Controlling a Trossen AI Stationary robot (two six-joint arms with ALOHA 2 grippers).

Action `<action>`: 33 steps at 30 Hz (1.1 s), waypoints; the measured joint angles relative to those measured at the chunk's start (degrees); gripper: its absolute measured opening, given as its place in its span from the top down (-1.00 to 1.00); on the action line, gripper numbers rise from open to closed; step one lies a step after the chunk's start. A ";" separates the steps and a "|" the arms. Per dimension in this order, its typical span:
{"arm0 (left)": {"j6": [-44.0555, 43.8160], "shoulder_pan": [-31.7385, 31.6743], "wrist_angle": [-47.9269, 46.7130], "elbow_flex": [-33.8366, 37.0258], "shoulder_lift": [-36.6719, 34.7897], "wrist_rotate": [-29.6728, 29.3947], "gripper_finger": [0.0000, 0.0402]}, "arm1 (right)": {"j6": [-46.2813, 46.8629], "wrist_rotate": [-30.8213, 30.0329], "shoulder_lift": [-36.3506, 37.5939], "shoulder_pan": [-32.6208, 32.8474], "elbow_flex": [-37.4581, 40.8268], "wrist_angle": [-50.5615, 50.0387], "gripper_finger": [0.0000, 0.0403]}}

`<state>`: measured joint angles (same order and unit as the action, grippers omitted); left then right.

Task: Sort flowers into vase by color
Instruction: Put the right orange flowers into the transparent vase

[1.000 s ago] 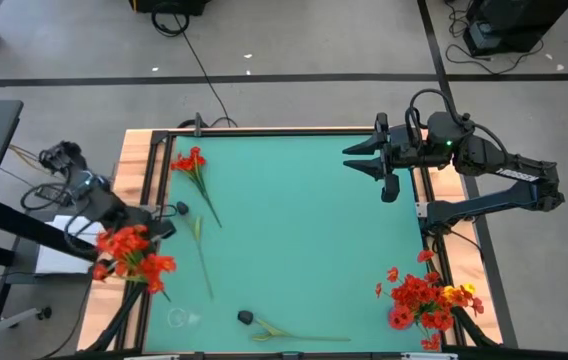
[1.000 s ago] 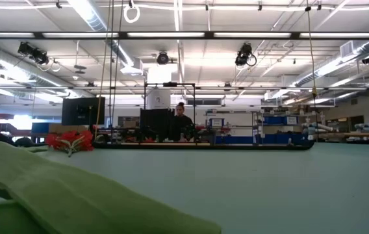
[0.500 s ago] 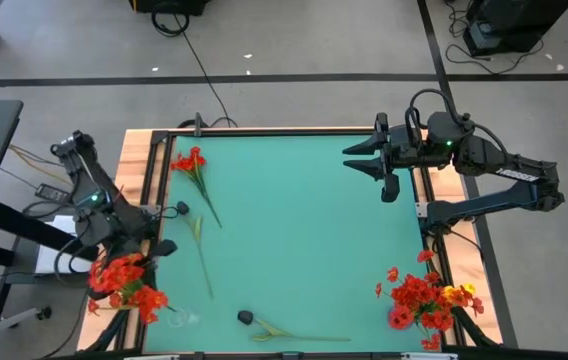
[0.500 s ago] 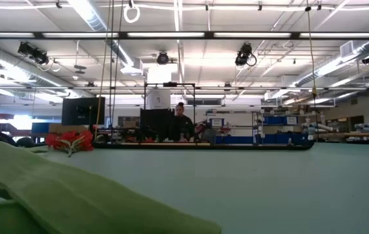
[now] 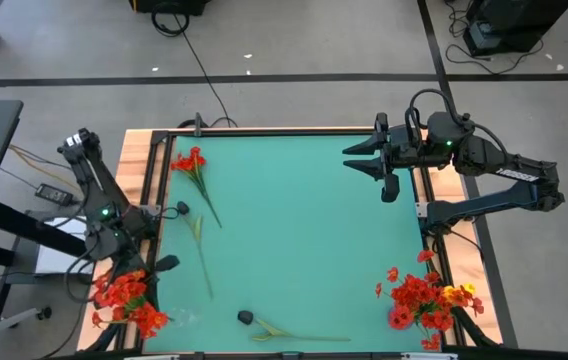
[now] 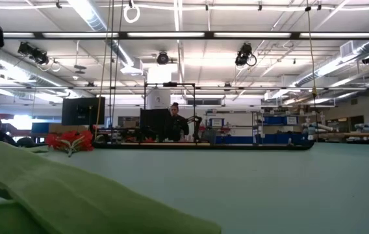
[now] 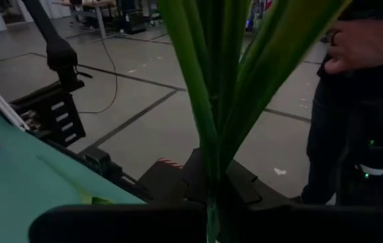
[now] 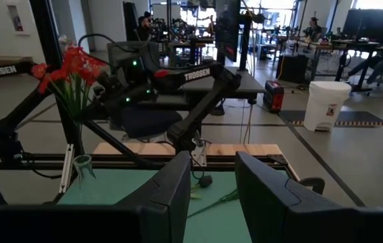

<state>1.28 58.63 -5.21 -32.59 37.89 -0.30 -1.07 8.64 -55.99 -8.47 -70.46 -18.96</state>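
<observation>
A green-topped counter [image 5: 304,240] with flowers spread on it.
The left end effector [image 5: 132,278] grasps a red-orange flower bunch [image 5: 124,298], beside a clear vase; the right end effector [image 5: 362,160] waits, released, at the far edge.

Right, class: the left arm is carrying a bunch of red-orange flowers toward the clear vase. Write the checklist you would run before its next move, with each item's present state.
1. Left pincer shut on the red-orange bunch: ok; the left wrist view shows green stems clamped.
2. Bunch above the clear vase: not ok; blooms hang over the table's left edge, beside it.
3. Vase upright: ok; the right wrist view shows it standing.
4. Right pincer out of the way: ok; open, parked at the far right edge.
5. Person's hand near the left arm: not ok.
6. Loose flowers left: ok; red spray, dark head.
</observation>
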 joint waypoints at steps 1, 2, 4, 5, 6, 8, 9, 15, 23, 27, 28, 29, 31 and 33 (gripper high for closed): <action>0.00 0.00 0.41 0.54 -0.02 0.00 0.93 | -0.01 0.00 0.00 0.00 0.00 0.02 0.37; 0.00 0.00 0.69 1.12 -0.02 -0.02 0.92 | -0.01 0.00 0.00 0.00 0.00 0.00 0.37; -0.04 0.00 0.94 2.28 -0.02 -0.08 0.89 | 0.01 -0.01 0.00 0.00 0.00 0.02 0.37; -0.20 0.00 1.08 2.78 0.00 -0.29 0.86 | 0.00 -0.01 0.00 -0.02 0.00 0.02 0.37; -0.36 0.00 1.40 3.29 -0.01 -0.93 0.84 | -0.01 0.00 0.00 0.00 0.00 0.02 0.37; -0.44 0.00 1.65 4.12 -0.02 -2.90 0.76 | 0.01 0.00 0.00 0.00 0.00 0.02 0.37; -0.44 0.00 1.61 4.46 -0.02 -3.65 0.71 | -0.01 -0.02 0.00 0.00 0.00 0.02 0.37; -6.52 0.00 2.23 4.74 -0.02 -4.77 0.28 | 0.00 0.00 0.00 -0.01 0.00 0.02 0.37; -16.93 0.10 -0.60 2.78 -0.04 -1.45 -0.36 | 0.01 -0.02 0.00 0.00 0.00 0.00 0.37; -17.75 0.93 -8.81 -2.79 -0.17 -0.99 -0.43 | 0.01 -0.01 0.00 -0.01 0.00 0.02 0.37; -17.75 1.15 -11.53 -4.51 -0.15 -0.90 -0.43 | 0.01 -0.02 0.00 0.00 0.00 0.02 0.37; -17.75 1.33 -14.24 -6.40 -0.15 -0.90 -0.43 | 0.01 0.00 0.00 -0.02 0.00 0.01 0.37; -18.42 1.42 -19.93 -10.50 -0.15 -1.30 -0.44 | 0.01 0.00 0.00 0.00 0.00 0.02 0.37; -20.86 1.42 -25.74 -14.55 -0.15 -2.53 -0.44 | 0.00 0.00 0.00 -0.02 0.00 0.02 0.37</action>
<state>-19.58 60.05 -30.95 -47.14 37.74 -2.82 -1.07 8.64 -55.99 -8.49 -70.46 -18.94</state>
